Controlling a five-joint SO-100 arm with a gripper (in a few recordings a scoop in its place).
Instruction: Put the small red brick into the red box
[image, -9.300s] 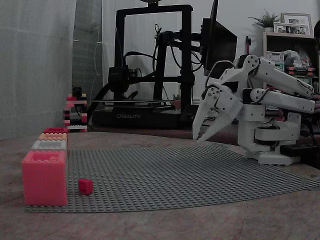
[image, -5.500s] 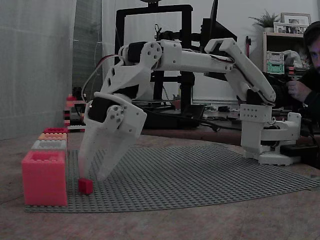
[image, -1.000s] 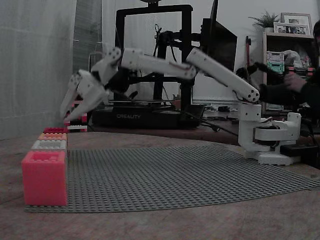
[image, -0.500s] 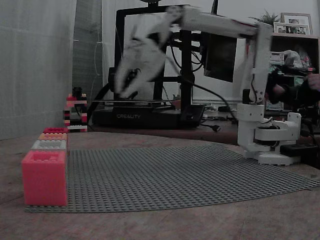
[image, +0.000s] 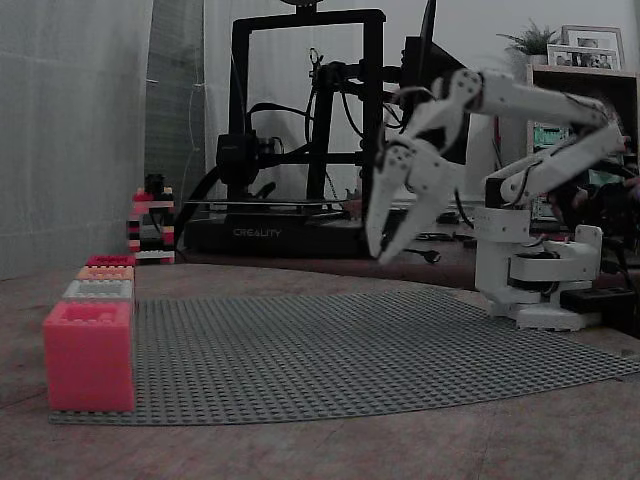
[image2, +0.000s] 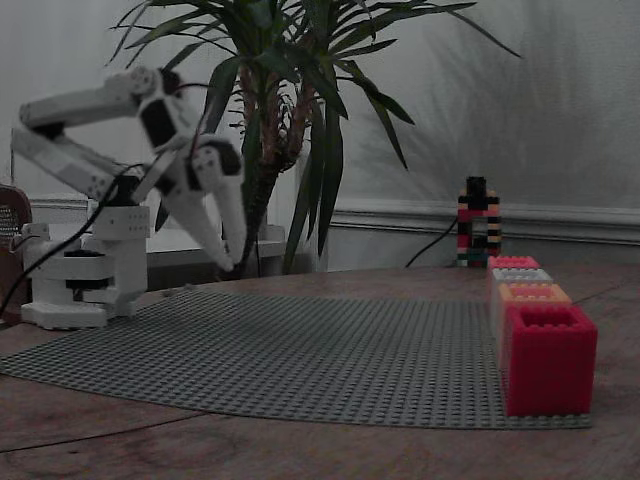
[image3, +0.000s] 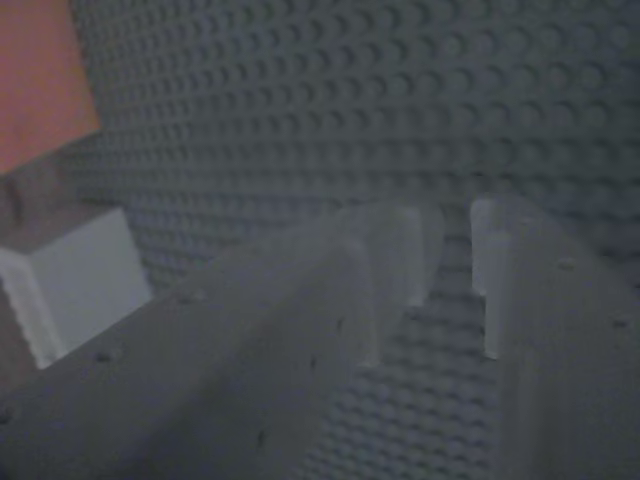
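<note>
The red box (image2: 545, 360) is the deep red studded one, nearest the camera in one fixed view and last in the row, a red box (image: 110, 260), in the other. The small red brick is out of view; the inside of the boxes is hidden. My white gripper (image: 379, 256) hangs in the air above the right part of the grey baseplate (image: 380, 350), far from the boxes. The same gripper (image2: 237, 260) points down beside the arm's base. In the wrist view my gripper (image3: 455, 270) stands slightly open, with bare baseplate showing through the narrow gap.
A pink-coral box (image: 88, 355), a grey box (image: 98, 290) and an orange box (image: 105, 272) line the baseplate's edge with the red one. A small striped brick tower (image: 150, 225) stands behind them. A 3D printer (image: 300, 130) is at the back; a potted plant (image2: 290, 120) stands behind the other side.
The arm has swung back from above the far end of the row of boxes to near its base. The small red brick, on the baseplate in the oldest frames, is gone from it.
</note>
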